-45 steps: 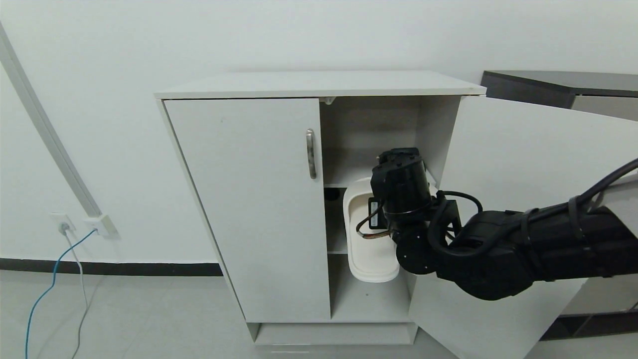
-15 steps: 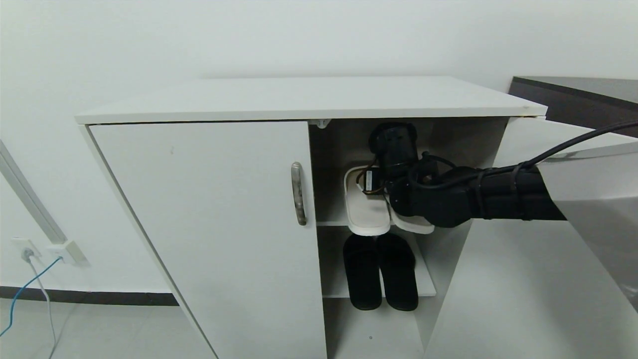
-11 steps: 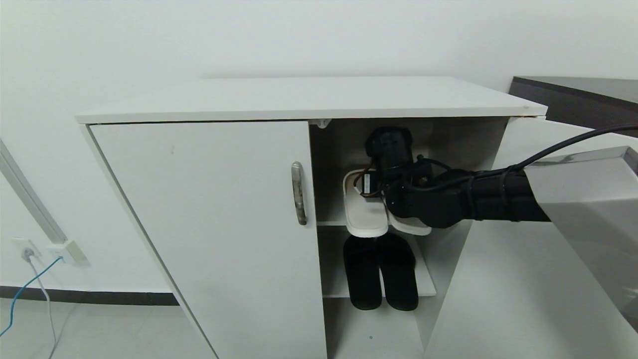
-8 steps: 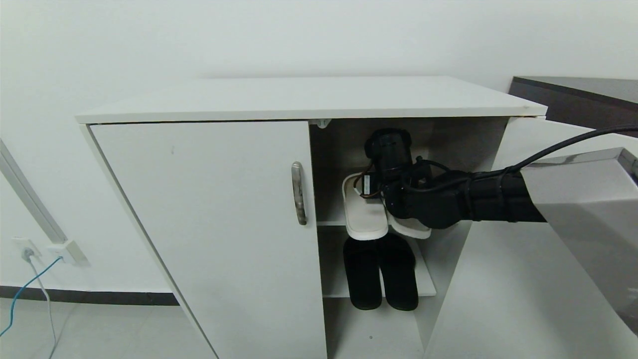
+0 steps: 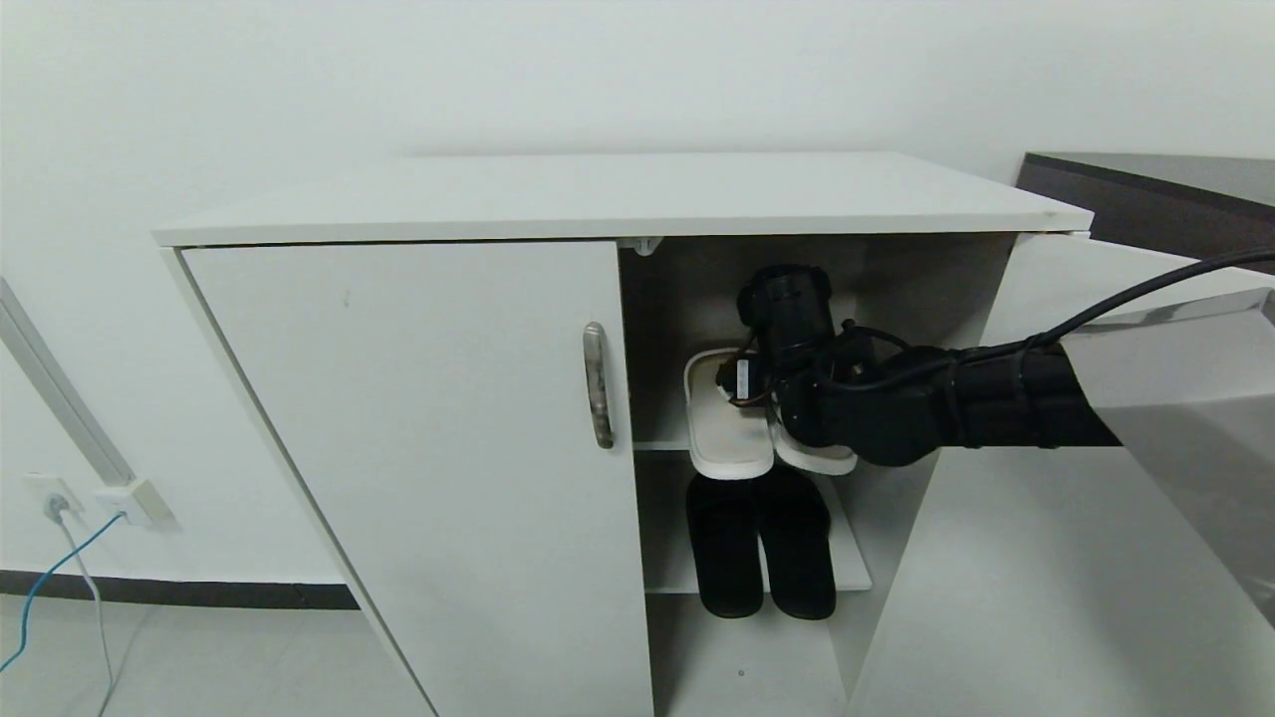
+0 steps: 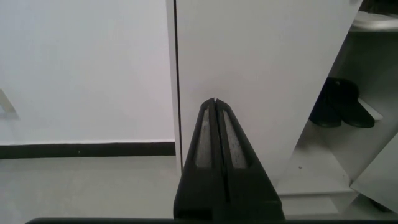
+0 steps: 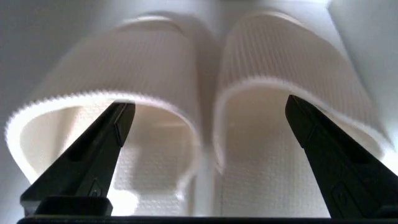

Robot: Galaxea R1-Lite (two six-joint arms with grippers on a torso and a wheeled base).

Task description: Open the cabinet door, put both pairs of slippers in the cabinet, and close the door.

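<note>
Head view: white slippers (image 5: pixel 732 438) side by side on the upper shelf (image 5: pixel 659 445) of the cabinet (image 5: pixel 618 194), heels overhanging; black slippers (image 5: pixel 762 558) one shelf below. Right tool (image 7: pixel 205 109) released, spread wide about the white pair; left tool (image 6: pixel 215 102) clenched. Right door (image 5: pixel 996 597) open. White wall (image 5: pixel 299 80), grey floor (image 5: pixel 199 657), wall socket (image 5: pixel 48 494).

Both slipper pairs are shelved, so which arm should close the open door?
Right, probably. The right tool is open at the white slippers, beside the open door; the left tool sits shut before the closed door.
</note>
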